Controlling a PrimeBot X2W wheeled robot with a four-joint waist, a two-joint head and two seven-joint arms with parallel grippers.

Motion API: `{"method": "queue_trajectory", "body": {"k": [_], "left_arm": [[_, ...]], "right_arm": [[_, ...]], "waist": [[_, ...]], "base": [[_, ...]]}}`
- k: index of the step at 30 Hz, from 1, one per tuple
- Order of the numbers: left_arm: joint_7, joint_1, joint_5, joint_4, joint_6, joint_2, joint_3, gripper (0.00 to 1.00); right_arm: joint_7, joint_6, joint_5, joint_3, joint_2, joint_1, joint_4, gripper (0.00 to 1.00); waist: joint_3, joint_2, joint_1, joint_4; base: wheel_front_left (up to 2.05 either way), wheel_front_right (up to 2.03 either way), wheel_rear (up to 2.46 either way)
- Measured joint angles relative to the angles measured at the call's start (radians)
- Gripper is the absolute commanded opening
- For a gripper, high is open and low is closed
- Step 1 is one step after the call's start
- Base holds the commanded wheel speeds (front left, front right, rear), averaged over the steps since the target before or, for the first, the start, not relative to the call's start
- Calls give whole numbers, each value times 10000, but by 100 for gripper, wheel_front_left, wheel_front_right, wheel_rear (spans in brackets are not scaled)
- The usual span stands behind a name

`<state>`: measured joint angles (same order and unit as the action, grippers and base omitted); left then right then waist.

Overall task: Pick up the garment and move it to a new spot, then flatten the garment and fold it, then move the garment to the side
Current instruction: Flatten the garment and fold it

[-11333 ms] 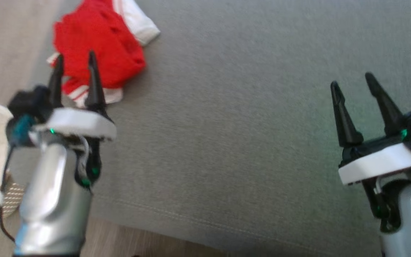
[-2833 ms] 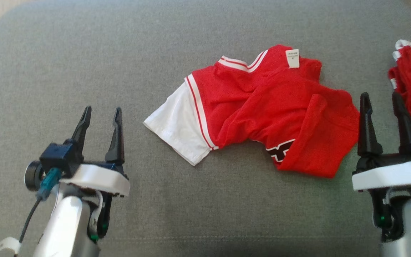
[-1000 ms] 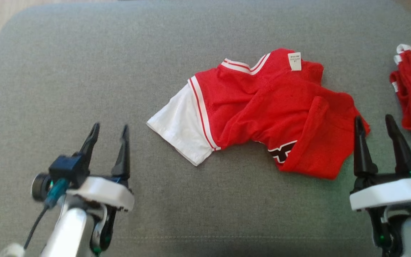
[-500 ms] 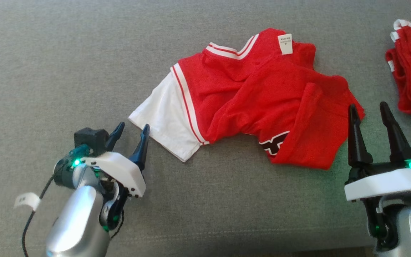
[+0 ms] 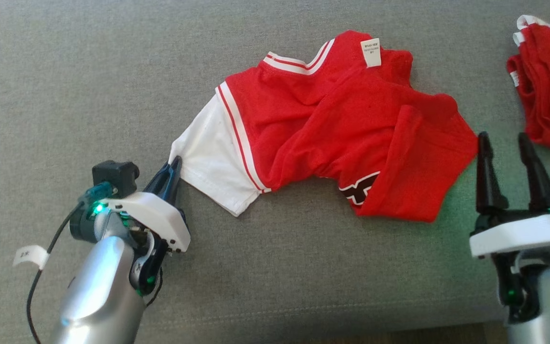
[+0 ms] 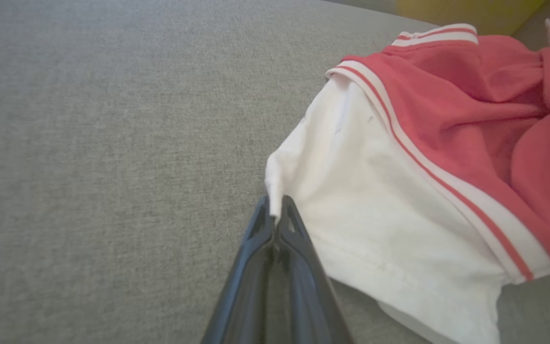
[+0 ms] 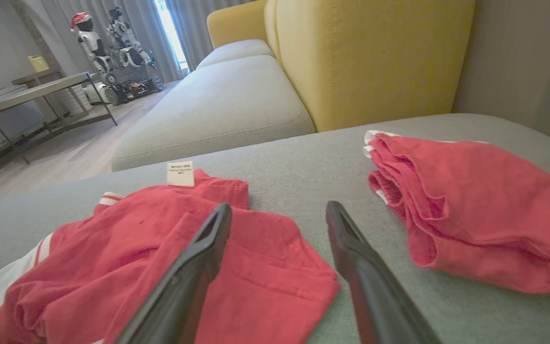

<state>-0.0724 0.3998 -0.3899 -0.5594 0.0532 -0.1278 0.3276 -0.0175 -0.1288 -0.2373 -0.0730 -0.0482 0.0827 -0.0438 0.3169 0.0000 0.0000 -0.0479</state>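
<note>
garment: crumpled red jersey shirt with a white sleeve, centre of frame, on grey fabric cushion
left gripper: lower left, pressed together, pinching the white sleeve's corner
right gripper: lower right, spread apart, holding nothing
other: red cloth bundle, upper right

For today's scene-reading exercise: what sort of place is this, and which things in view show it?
Probably a living room or lounge: a yellow sofa, grey seat cushions, one bearing the red garment, and a table on wooden flooring.

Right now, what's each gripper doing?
Left gripper: shut on the white sleeve of the shirt.
Right gripper: open, empty.
</note>
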Motion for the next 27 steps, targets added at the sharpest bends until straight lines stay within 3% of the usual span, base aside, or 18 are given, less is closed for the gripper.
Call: {"method": "queue_trajectory", "body": {"k": [4,10,18,27], "left_arm": [[-119,103,0,-130,13,17,81,0],[-376,457,2,-192,58,92,176,0],[-807,981,100,-219,56,280,401,0],[-1174,1513,117,-349,58,500,606,0]], "right_arm": [[-17,0,-301,-374,-251,399,518,100],[-477,0,-803,-491,-1116,1912,1521,100],[-1476,0,-1338,1020,-2190,4207,3308,100],[-2790,0,-1902,2876,-3055,5588,4970,100]], "waist": [[56,0,0,83],[330,0,0,326],[813,0,0,776],[1336,0,0,1234]], "base": [[0,0,0],[0,0,0],[0,0,0],[0,0,0]]}}
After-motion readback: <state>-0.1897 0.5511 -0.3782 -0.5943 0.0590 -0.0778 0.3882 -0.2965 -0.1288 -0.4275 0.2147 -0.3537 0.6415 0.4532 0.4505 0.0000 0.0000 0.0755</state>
